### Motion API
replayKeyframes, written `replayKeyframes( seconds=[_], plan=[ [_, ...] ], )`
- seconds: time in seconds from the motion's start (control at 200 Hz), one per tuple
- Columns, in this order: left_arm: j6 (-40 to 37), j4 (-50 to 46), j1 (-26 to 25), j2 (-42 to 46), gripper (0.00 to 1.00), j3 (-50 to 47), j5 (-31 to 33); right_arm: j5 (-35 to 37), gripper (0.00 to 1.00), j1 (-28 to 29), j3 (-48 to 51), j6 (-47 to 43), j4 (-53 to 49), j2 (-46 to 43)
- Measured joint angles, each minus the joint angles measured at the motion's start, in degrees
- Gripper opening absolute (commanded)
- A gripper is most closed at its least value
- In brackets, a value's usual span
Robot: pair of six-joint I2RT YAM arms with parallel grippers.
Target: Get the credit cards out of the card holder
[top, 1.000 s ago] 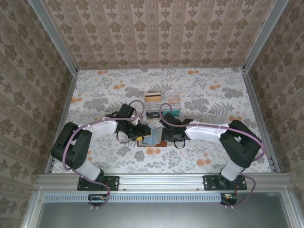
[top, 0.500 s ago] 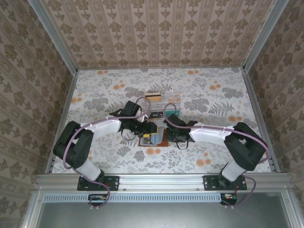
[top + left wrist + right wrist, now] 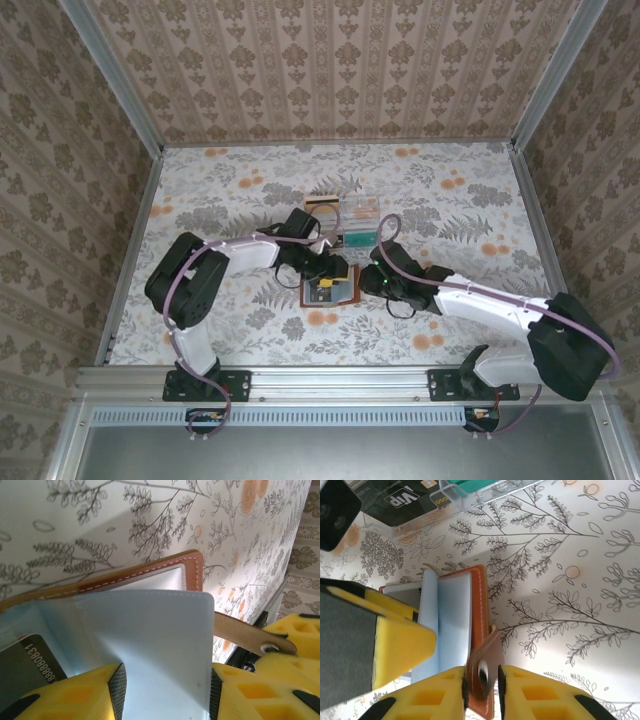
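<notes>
The card holder (image 3: 345, 294) lies open on the table's middle, reddish-brown leather (image 3: 150, 570) outside and blue-grey leaves (image 3: 160, 630) inside. A dark credit card (image 3: 30, 665) with printed numbers sits in its left pocket. My left gripper (image 3: 322, 272) is down on it, jaws parted (image 3: 166, 685), with a blue-grey leaf between the pads. My right gripper (image 3: 368, 283) is at the holder's right edge (image 3: 479, 595). Its jaws (image 3: 482, 682) stand slightly apart around the snap strap (image 3: 487, 657), which touches the left pad.
A clear plastic compartment box (image 3: 348, 222) stands just behind the holder and holds a black card (image 3: 400, 502), a green card (image 3: 362, 232) and a brown one (image 3: 322, 207). Floral table cloth spreads on all sides, bounded by metal rails and patterned walls.
The left gripper has swung right onto the open holder and narrowed a little. The right arm has shifted right, and its jaws, shut on the strap before, have parted.
</notes>
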State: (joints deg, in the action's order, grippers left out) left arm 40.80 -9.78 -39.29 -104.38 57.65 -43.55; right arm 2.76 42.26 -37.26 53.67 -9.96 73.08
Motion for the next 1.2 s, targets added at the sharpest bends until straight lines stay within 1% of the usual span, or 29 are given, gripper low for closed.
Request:
replayKeyframes(
  seconds=[0.09, 0.24, 0.305, 0.415, 0.515, 0.64, 0.76, 0.83, 0.935, 0.995, 1.11, 1.2],
  plan=[
    [0.3, 0.0, 0.0, -1.3, 0.47, 1.2, 0.0, -0.5, 0.28, 0.0, 1.0, 0.6, 0.9, -1.3],
    [0.7, -0.4, 0.0, -1.8, 0.47, 1.4, 0.8, -1.7, 0.23, 0.9, 1.1, 0.6, 2.6, -1.5],
    [0.8, -0.8, 0.0, -1.8, 0.51, 1.5, 1.2, -2.2, 0.23, 1.7, 1.1, 0.6, 3.8, -1.4],
    [0.8, -1.1, 0.0, -1.8, 0.61, 1.8, 1.3, -3.5, 0.23, 2.9, 0.6, 0.5, 5.8, 0.0],
    [1.2, -1.2, 0.0, -1.1, 0.65, 1.8, 1.6, -4.0, 0.23, 3.6, 0.1, 0.6, 7.1, 2.1],
    [1.5, -1.9, 0.4, 0.7, 0.64, 1.8, 2.4, -4.8, 0.23, 3.7, 0.0, 0.5, 7.3, 3.1],
    [1.6, -3.3, 1.8, 3.9, 0.64, 1.8, 3.3, -4.9, 0.22, 3.7, -1.0, 0.5, 7.5, 4.5],
    [1.7, -4.2, 3.1, 6.5, 0.62, 1.7, 3.7, -4.9, 0.2, 3.7, -1.4, 0.4, 7.6, 5.0],
    [1.5, -5.5, 5.2, 11.2, 0.55, 0.7, 4.6, -4.9, 0.18, 3.7, -2.8, 0.1, 7.4, 6.7],
    [1.4, -6.7, 6.3, 13.8, 0.47, -0.3, 5.6, -4.9, 0.16, 3.7, -3.8, -0.5, 7.3, 8.4],
    [0.6, -9.0, 8.3, 17.7, 0.35, -3.4, 7.6, -4.4, 0.14, 3.7, -5.2, -1.5, 6.2, 10.8],
    [0.3, -10.1, 9.2, 19.1, 0.35, -6.7, 8.7, -3.4, 0.14, 3.7, -6.7, -2.5, 4.2, 12.1]
  ],
)
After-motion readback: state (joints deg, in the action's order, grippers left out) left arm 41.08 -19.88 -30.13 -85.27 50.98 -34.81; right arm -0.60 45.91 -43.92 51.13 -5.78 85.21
